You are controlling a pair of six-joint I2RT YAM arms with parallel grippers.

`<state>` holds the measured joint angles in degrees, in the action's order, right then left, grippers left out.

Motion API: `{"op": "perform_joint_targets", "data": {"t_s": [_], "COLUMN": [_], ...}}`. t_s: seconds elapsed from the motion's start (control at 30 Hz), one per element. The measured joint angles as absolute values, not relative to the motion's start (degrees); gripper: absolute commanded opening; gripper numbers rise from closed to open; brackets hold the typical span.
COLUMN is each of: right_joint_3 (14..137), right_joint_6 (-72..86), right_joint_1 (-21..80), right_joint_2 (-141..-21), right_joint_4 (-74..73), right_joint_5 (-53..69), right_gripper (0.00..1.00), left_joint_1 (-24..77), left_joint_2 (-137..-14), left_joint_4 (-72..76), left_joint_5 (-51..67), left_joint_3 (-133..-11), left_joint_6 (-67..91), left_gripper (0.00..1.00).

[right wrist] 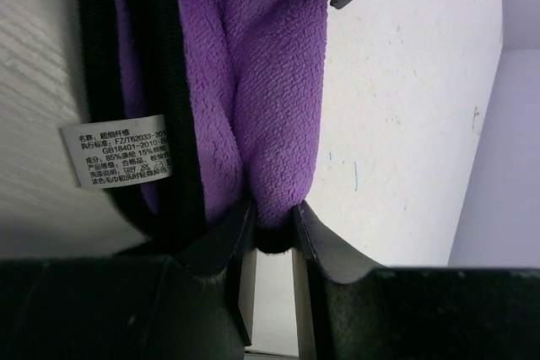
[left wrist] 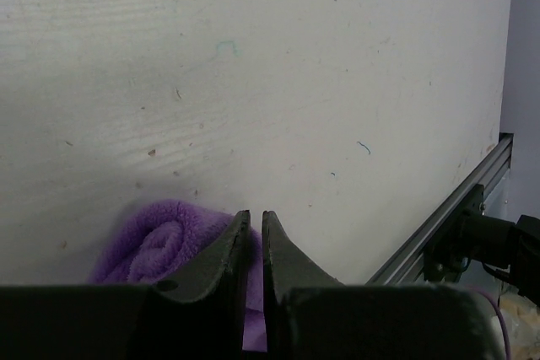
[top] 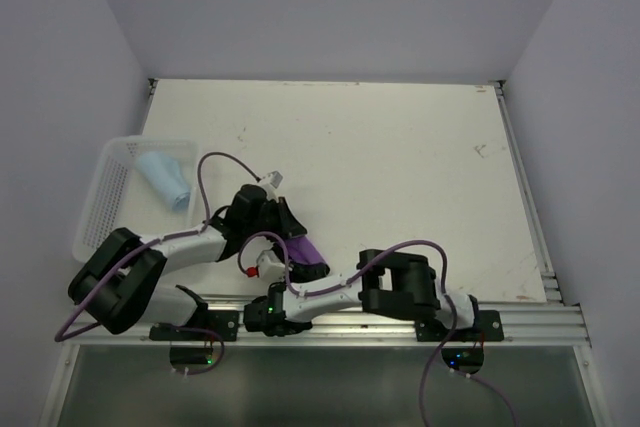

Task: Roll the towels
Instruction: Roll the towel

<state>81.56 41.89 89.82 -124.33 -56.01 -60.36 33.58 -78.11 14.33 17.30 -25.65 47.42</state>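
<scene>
The dark grey towel with its purple face (top: 306, 253) lies partly rolled near the table's front edge, between both grippers. In the right wrist view its purple pile (right wrist: 253, 82), black edge and white tag (right wrist: 126, 151) fill much of the left half of the frame. My right gripper (right wrist: 272, 217) is shut on a fold of it and also shows in the top view (top: 303, 269). My left gripper (left wrist: 256, 217) is nearly closed with purple cloth in the slit, and the purple roll (left wrist: 160, 246) lies just left of its fingers. In the top view the left gripper (top: 288, 227) is at the towel's far end. The light blue towel (top: 165, 177) lies rolled in the basket.
The white mesh basket (top: 100, 209) stands at the table's left edge, beside the left arm. The aluminium rail (top: 520, 319) runs along the front edge, close in front of the towel. Purple cables loop over both arms.
</scene>
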Motion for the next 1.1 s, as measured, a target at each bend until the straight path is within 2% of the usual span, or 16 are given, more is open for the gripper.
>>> {"op": "perform_joint_targets", "data": {"t_s": [0.6, 0.93, 1.1], "right_joint_3": [84.42, 84.42, 84.42], "right_joint_6": [39.57, 37.21, 36.86], "right_joint_1": [91.55, 91.88, 91.88], "right_joint_2": [-127.57, -128.11, -128.11], "right_joint_4": [-61.04, -61.65, -61.60], "right_joint_5": [-60.58, -60.55, -60.53], "right_gripper": [0.00, 0.13, 0.14], "left_joint_1": [35.64, 36.82, 37.43], "left_joint_2": [-75.64, -75.72, -76.36], "left_joint_4": [21.30, 31.64, 34.96], "left_joint_5": [14.37, 10.98, 9.15], "left_joint_3": [-18.17, -11.09, -9.67], "left_joint_6": [51.46, 56.45, 58.24], "left_gripper": [0.15, 0.14, 0.14]}}
